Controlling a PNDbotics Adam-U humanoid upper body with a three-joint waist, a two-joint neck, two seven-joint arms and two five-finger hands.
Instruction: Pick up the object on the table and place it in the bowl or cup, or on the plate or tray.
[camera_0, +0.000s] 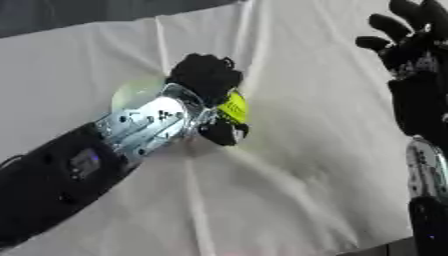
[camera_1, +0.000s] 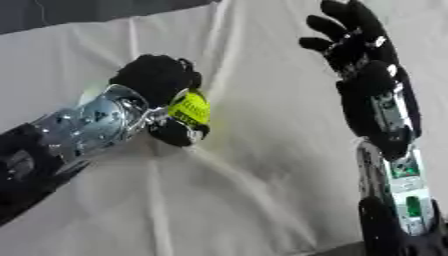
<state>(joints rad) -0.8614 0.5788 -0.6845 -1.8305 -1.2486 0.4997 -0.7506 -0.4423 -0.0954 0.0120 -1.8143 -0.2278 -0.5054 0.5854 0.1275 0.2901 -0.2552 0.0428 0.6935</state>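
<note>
My left hand (camera_0: 206, 75) is curled round a yellow-green ball-like object (camera_0: 234, 107), with the thumb under it and the fingers over its top. Behind the wrist shows part of a pale translucent round dish (camera_0: 133, 92), mostly hidden by the arm. The hand and object sit just right of that dish, above the white cloth. My right hand (camera_1: 350, 37) stands open at the upper right, fingers spread and pointing up, holding nothing.
A white wrinkled cloth (camera_0: 289, 165) covers the table. A dark strip of background (camera_0: 79, 12) runs along the top left edge. The table's near edge shows at the bottom right corner (camera_0: 385, 248).
</note>
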